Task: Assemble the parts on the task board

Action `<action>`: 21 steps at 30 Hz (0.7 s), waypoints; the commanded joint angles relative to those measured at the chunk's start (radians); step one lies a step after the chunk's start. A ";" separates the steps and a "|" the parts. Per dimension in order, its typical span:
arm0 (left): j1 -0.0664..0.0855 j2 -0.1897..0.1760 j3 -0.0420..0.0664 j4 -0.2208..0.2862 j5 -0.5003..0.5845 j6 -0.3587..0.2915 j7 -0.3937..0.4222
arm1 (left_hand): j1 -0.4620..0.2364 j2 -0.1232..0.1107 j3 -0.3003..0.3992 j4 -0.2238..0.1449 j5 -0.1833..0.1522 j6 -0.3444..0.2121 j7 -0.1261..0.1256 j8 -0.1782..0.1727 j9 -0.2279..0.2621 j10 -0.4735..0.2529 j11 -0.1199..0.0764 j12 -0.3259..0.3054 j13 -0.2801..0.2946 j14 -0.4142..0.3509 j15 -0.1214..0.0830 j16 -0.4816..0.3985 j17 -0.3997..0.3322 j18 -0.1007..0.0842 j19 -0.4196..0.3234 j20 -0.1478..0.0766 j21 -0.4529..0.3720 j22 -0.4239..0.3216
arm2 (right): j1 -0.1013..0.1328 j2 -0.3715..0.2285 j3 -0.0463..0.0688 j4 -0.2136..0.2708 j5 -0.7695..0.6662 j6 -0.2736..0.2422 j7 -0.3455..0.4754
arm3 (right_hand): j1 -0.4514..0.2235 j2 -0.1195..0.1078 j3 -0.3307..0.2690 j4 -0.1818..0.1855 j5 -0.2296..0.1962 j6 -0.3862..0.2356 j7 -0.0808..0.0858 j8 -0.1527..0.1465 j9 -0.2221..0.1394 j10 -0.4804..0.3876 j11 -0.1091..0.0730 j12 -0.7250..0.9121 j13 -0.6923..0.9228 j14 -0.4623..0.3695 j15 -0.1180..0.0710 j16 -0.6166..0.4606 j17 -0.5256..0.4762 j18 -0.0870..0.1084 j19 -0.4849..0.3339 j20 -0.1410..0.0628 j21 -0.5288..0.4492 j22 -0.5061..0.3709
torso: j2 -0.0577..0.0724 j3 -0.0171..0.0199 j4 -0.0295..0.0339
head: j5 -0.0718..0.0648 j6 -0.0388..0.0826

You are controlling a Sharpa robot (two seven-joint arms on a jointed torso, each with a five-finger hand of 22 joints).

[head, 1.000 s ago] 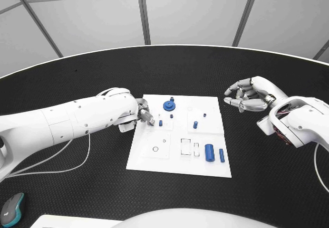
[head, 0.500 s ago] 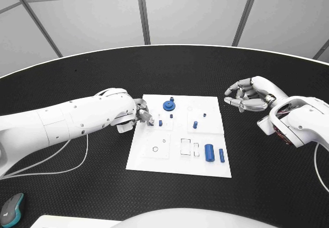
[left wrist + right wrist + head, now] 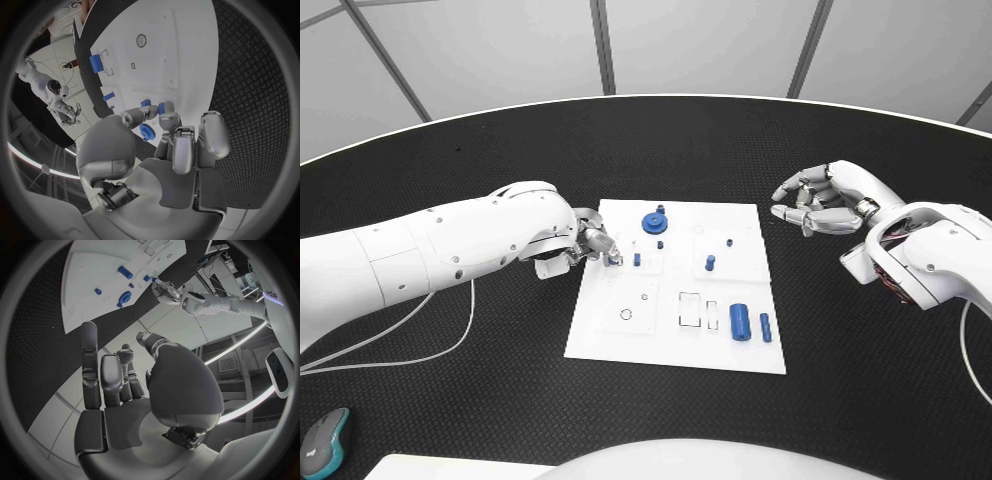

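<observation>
The white task board lies mid-table. On it are a blue gear, a small blue peg, another peg, a thick blue cylinder and a thin one. My left hand hovers over the board's left edge, its fingertips drawn together right beside the small peg, with the gear beyond them to the right. I cannot tell whether they pinch anything. My right hand hangs off the board's right side with its fingers curled in and nothing in them.
A white cable loops on the black table under the left arm. A teal and grey device lies at the front left corner. The board has several empty slots and holes.
The left arm and hand have risen slightly at the board's left edge. The right hand and the parts have stayed put.
</observation>
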 commanded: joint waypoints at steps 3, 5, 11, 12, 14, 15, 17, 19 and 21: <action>0.009 0.003 0.000 -0.016 0.008 0.034 0.009 | -0.005 0.004 0.166 -0.161 0.003 -0.001 -0.009 0.005 0.003 0.015 -0.012 0.002 -0.001 0.096 -0.007 0.003 0.240 -0.010 -0.004 -0.003 0.000 0.002 | 0.000 0.000 0.000 -0.001 0.000 0.000 0.001 | 0.005 -0.004 0.004 -0.001 0.006 -0.008 -0.002 0.004 -0.001 0.002 -0.002 0.000 -0.001 0.006 -0.004 -0.002 0.000 0.014 0.006 0.001 -0.005 0.001 | 0.001 0.0005 -0.0015 | -0.001 0.001; 0.012 0.008 0.000 -0.028 0.022 0.052 0.010 | -0.006 0.005 0.167 -0.162 0.003 -0.001 -0.009 0.005 0.004 0.016 -0.013 0.002 -0.001 0.096 -0.007 0.004 0.242 -0.010 -0.004 -0.004 0.000 0.002 | 0.000 0.001 0.000 -0.001 0.000 0.000 0.001 | 0.005 -0.004 0.004 -0.001 0.006 -0.008 -0.002 0.004 -0.001 0.002 -0.002 0.000 -0.001 0.006 -0.004 -0.002 0.000 0.014 0.006 0.001 -0.005 0.001 | 0.001 0.0005 -0.0015 | -0.002 0.000; 0.019 0.032 0.001 -0.062 0.047 0.106 0.013 | -0.026 0.014 0.178 -0.169 0.005 -0.004 -0.009 0.011 0.020 0.018 -0.013 0.006 0.005 0.097 -0.008 0.006 0.244 -0.010 -0.004 -0.005 0.002 0.005 | 0.000 0.002 0.000 -0.002 0.000 0.001 0.001 | 0.005 -0.004 0.004 -0.001 0.006 -0.008 -0.002 0.004 -0.001 0.002 -0.002 0.000 -0.001 0.006 -0.004 -0.002 0.000 0.014 0.006 0.001 -0.005 0.001 | 0.001 0.0001 -0.0019 | -0.004 0.002; 0.020 0.038 0.001 -0.068 0.049 0.112 0.013 | -0.033 0.017 0.181 -0.169 0.005 -0.006 -0.009 0.013 0.026 0.016 -0.013 0.005 0.004 0.097 -0.008 0.005 0.243 -0.010 -0.004 -0.005 0.002 0.005 | 0.000 0.002 0.000 -0.002 0.000 0.001 0.001 | 0.005 -0.004 0.004 -0.001 0.006 -0.008 -0.002 0.004 -0.001 0.002 -0.002 0.000 -0.001 0.006 -0.004 -0.002 0.000 0.014 0.006 0.001 -0.005 0.001 | 0.002 0.0001 -0.0016 | -0.004 0.000; 0.021 0.051 0.001 -0.081 0.050 0.132 0.013 | -0.049 0.023 0.190 -0.169 0.005 -0.011 -0.009 0.019 0.041 0.011 -0.012 -0.001 -0.004 0.096 -0.008 0.004 0.241 -0.010 -0.005 -0.005 0.001 0.004 | 0.000 0.002 0.000 -0.002 0.000 0.001 0.001 | 0.005 -0.004 0.004 -0.001 0.006 -0.008 -0.002 0.004 -0.001 0.002 -0.002 0.000 -0.001 0.006 -0.004 -0.002 0.000 0.014 0.006 0.001 -0.005 0.001 | 0.002 0.0000 -0.0014 | -0.004 0.001; 0.021 0.058 0.001 -0.087 0.049 0.142 0.013 | -0.054 0.024 0.194 -0.172 0.005 -0.013 -0.009 0.022 0.048 0.010 -0.013 -0.001 -0.005 0.096 -0.008 0.004 0.241 -0.010 -0.006 -0.005 0.001 0.004 | 0.000 0.002 0.000 -0.002 0.000 0.001 0.001 | 0.005 -0.004 0.004 -0.001 0.006 -0.008 -0.002 0.004 -0.001 0.002 -0.002 0.000 -0.001 0.006 -0.004 -0.002 0.000 0.014 0.006 0.001 -0.005 0.001 | 0.002 0.0001 -0.0014 | -0.003 0.000; 0.022 0.074 0.001 -0.101 0.039 0.168 0.013 | -0.058 0.025 0.198 -0.177 0.005 -0.014 -0.010 0.024 0.054 0.011 -0.014 0.000 -0.003 0.096 -0.008 0.005 0.243 -0.010 -0.005 -0.005 0.003 0.006 | 0.000 0.002 0.000 -0.002 0.000 0.001 0.000 | 0.005 -0.004 0.004 -0.001 0.006 -0.008 -0.002 0.004 -0.001 0.002 -0.002 0.000 -0.001 0.006 -0.004 -0.002 0.000 0.014 0.006 0.001 -0.005 0.001 | 0.002 0.0000 -0.0014 | -0.003 0.000; 0.022 0.085 0.001 -0.110 0.026 0.183 0.012 | -0.058 0.024 0.200 -0.181 0.006 -0.014 -0.011 0.025 0.057 0.012 -0.014 0.003 0.001 0.097 -0.009 0.006 0.245 -0.011 -0.004 -0.005 0.004 0.008 | 0.000 0.003 0.000 -0.002 0.000 0.001 0.000 | 0.005 -0.004 0.004 -0.001 0.006 -0.008 -0.002 0.004 -0.001 0.002 -0.002 0.000 -0.001 0.006 -0.004 -0.002 0.000 0.014 0.006 0.001 -0.005 0.001 | 0.002 0.0000 -0.0014 | -0.004 0.000; 0.022 0.098 0.001 -0.120 0.005 0.196 0.012 | -0.058 0.024 0.200 -0.182 0.006 -0.014 -0.011 0.025 0.057 0.013 -0.014 0.004 0.002 0.097 -0.009 0.007 0.246 -0.011 -0.004 -0.005 0.005 0.009 | 0.000 0.003 0.000 -0.001 0.000 0.001 0.000 | 0.005 -0.004 0.004 -0.001 0.006 -0.008 -0.002 0.004 -0.001 0.002 -0.002 0.000 -0.001 0.006 -0.004 -0.002 0.000 0.014 0.006 0.001 -0.005 0.001 | 0.003 -0.0005 -0.0011 | -0.004 0.001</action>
